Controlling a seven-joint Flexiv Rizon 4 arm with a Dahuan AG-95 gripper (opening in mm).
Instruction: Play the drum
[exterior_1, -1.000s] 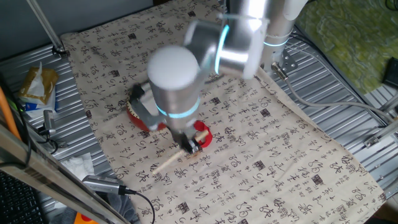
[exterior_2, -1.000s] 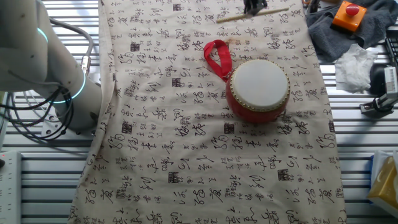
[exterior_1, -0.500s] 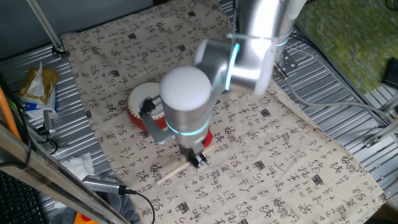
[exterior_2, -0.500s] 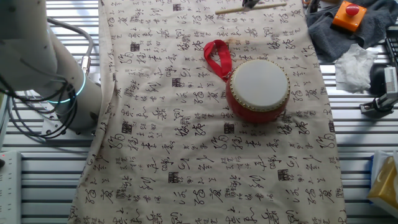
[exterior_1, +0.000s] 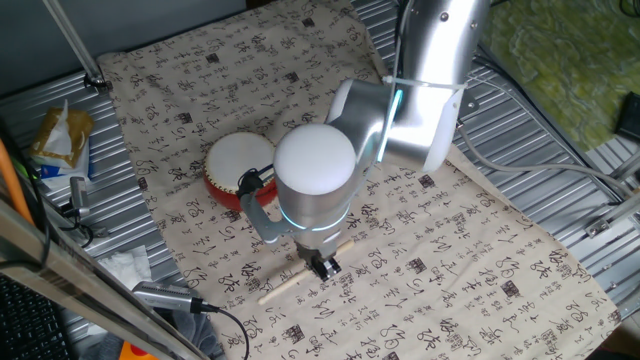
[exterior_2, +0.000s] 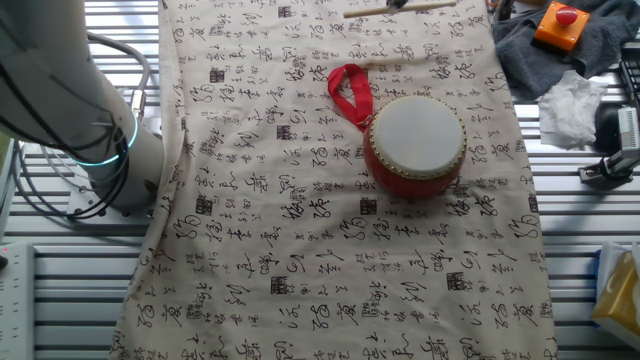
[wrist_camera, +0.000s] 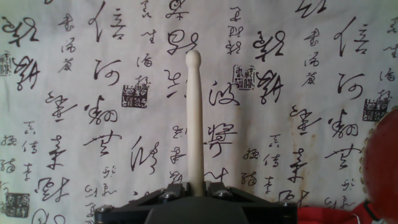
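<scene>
The drum (exterior_1: 236, 168), red with a white head, sits on the calligraphy cloth, partly behind the arm. In the other fixed view the drum (exterior_2: 415, 145) shows whole, with its red ribbon loop (exterior_2: 349, 92) lying beside it. My gripper (exterior_1: 322, 265) is shut on a pale wooden stick (exterior_1: 290, 282), held low over the cloth, apart from the drum on its near side. In the hand view the stick (wrist_camera: 195, 118) points straight ahead from the gripper (wrist_camera: 196, 186), and a red edge of the drum (wrist_camera: 380, 168) shows at the right. The stick (exterior_2: 398, 9) also shows at the top edge of the other fixed view.
The cloth (exterior_1: 470, 250) covers a ribbed metal table (exterior_1: 560, 180). A pack of tissues and cables (exterior_1: 170, 297) lie at the left. An orange button box (exterior_2: 560, 22) on a grey cloth and a white tissue (exterior_2: 570, 105) lie beside the cloth.
My arm has swung away from the drum towards the cloth's front edge, carrying the stick. The drum is now mostly uncovered and has not moved.
</scene>
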